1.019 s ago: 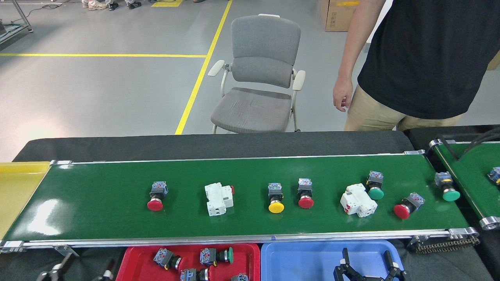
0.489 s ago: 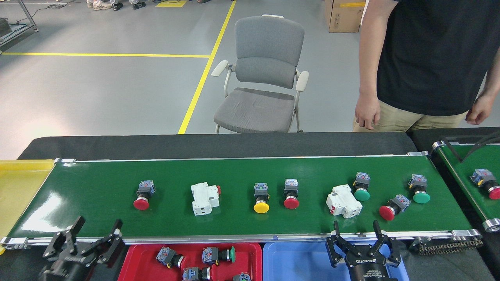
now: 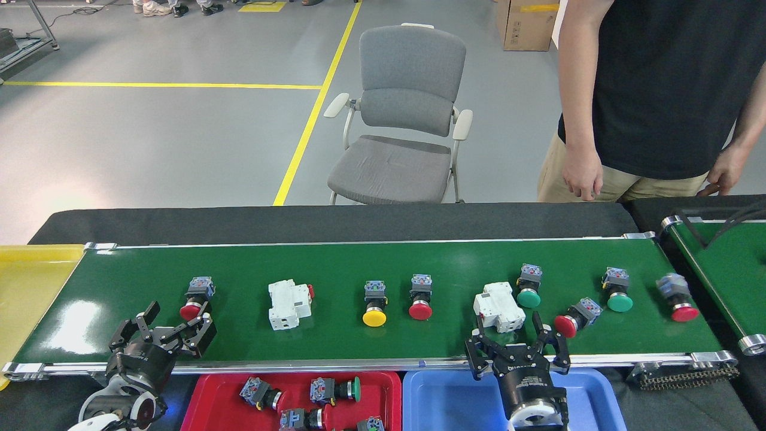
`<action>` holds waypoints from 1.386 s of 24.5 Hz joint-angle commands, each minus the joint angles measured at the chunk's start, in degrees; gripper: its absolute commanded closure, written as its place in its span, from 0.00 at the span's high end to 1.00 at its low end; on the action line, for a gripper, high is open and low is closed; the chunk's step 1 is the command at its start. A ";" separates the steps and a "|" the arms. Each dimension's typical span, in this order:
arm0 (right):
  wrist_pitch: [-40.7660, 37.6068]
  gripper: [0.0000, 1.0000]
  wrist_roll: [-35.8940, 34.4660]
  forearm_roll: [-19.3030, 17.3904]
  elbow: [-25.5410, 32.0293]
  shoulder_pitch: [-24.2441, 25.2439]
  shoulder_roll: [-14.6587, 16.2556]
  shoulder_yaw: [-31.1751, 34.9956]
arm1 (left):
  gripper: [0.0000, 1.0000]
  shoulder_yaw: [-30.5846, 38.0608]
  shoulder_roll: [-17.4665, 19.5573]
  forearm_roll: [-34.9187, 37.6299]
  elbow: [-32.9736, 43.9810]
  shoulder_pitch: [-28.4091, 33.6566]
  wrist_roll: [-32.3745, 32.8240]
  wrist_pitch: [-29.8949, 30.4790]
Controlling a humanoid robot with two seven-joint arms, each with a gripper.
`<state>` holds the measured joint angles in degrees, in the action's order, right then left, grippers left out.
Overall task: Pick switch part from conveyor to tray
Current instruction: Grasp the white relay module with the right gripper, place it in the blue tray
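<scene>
Reaching for parts on the belt with both arms

Starting at the far left, a yellow tray [image 3: 30, 281] sits against the end of the conveyor [image 3: 359, 341]; what shows of it looks bare. The left gripper [image 3: 164, 329] hovers over the near edge of the belt with its fingers spread apart, holding nothing. Just beyond it lies a red push-button switch [image 3: 194, 297]. To take it well, I judge the fingers should straddle the dark body behind the red cap, not the rounded cap itself, and the belt's travel should be allowed for when closing.

Further along the belt lie a white breaker [image 3: 288, 304], a yellow switch [image 3: 374, 303] and another red switch [image 3: 420, 297], all well apart from either gripper.

Below the belt's near rail, the red tray [image 3: 200, 389] holds several push-button switches, one with a green cap; the lower ones are cut off by the picture's edge. Beside it, the blue tray [image 3: 443, 395] shows nothing inside where it is visible, though the right arm covers part of it.

The right gripper [image 3: 517, 344] is also spread open and empty, poised at the near rail just in front of a second white breaker [image 3: 498, 306]. A green switch [image 3: 529, 286] sits near that breaker, so a grasp across the breaker's flat sides looks safest to avoid nudging the neighbour. More switches follow to the right: red [image 3: 574, 317], green [image 3: 617, 289], red [image 3: 676, 296].
</scene>
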<state>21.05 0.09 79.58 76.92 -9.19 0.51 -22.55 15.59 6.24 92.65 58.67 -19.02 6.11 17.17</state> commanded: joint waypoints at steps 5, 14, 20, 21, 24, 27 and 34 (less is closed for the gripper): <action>-0.05 0.96 0.00 0.40 -9.59 -7.51 -4.81 -0.39 | 0.27 -1.35 1.85 -1.86 -4.44 -3.39 -1.80 -4.69; -0.14 0.04 0.17 0.05 -10.48 -8.30 -3.23 -5.22 | 0.10 -0.73 2.99 -8.98 14.79 8.64 -4.09 10.07; -9.28 0.05 -0.97 -0.30 3.41 -5.31 7.84 -4.78 | 0.17 -0.91 2.82 -14.25 40.56 33.96 -3.91 24.75; -14.29 0.05 -2.11 -1.71 6.84 -4.08 10.66 -4.43 | 0.19 -1.17 2.55 -13.99 42.58 37.92 -3.82 26.77; -27.80 0.05 -4.57 -8.65 14.57 1.98 16.01 -0.22 | 0.49 -2.93 1.67 -13.73 43.11 41.79 -3.82 27.83; -43.29 0.09 -5.54 -10.59 18.09 7.96 17.86 5.76 | 1.00 -0.91 -0.09 -13.99 43.11 41.61 -3.91 24.93; -59.90 0.98 -8.18 -10.50 17.74 22.81 15.67 20.00 | 1.00 4.01 -0.88 -14.25 42.84 41.70 -4.35 24.13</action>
<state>-36.34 -7.34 69.24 94.01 13.39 16.64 -3.93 18.91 5.50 78.79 101.02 22.79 2.53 41.75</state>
